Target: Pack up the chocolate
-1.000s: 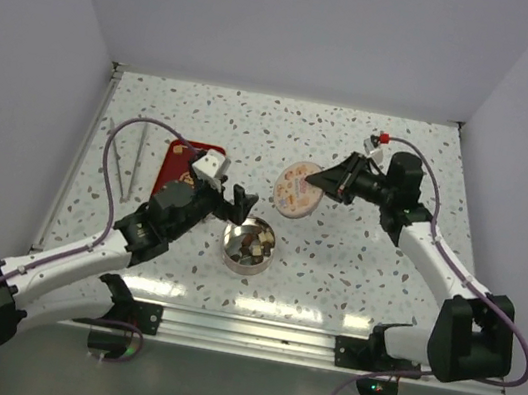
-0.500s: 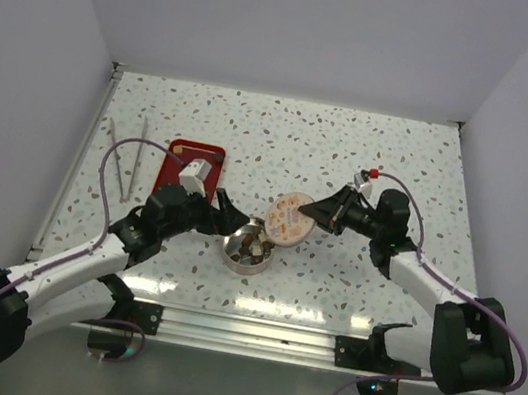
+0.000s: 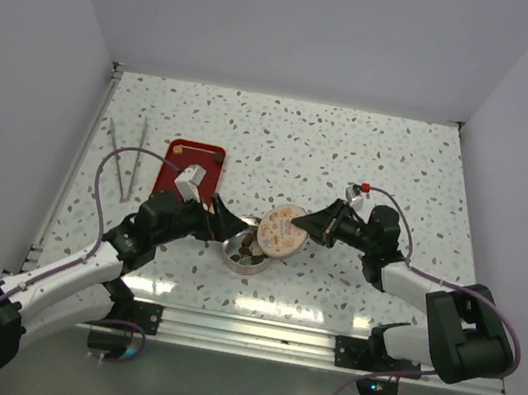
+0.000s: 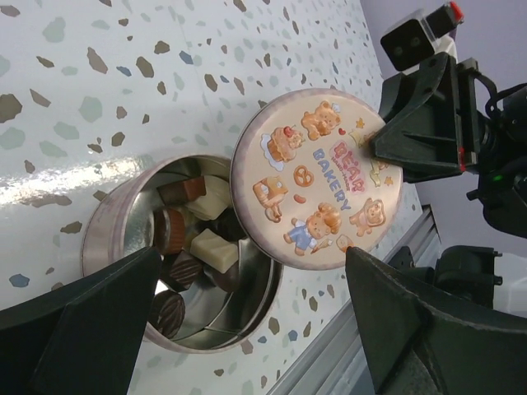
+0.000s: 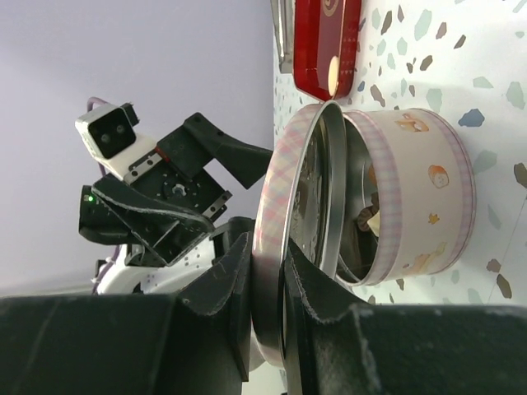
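My left gripper (image 3: 223, 221) is spread wide just left of the tin (image 3: 237, 253), near the tabletop's near edge, with the chocolate (image 4: 193, 247) inside. My right gripper (image 3: 308, 223), pinching the lid (image 3: 282, 229) by its rim, has lowered it from mid-table onto the tin's right side. I judge closing comes next.

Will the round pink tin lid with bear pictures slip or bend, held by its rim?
Probably stiff: the round pink bear-printed metal lid shows no flex in the right gripper. Its smooth thin rim, pinched edge-on, may pivot or slip when pressed.
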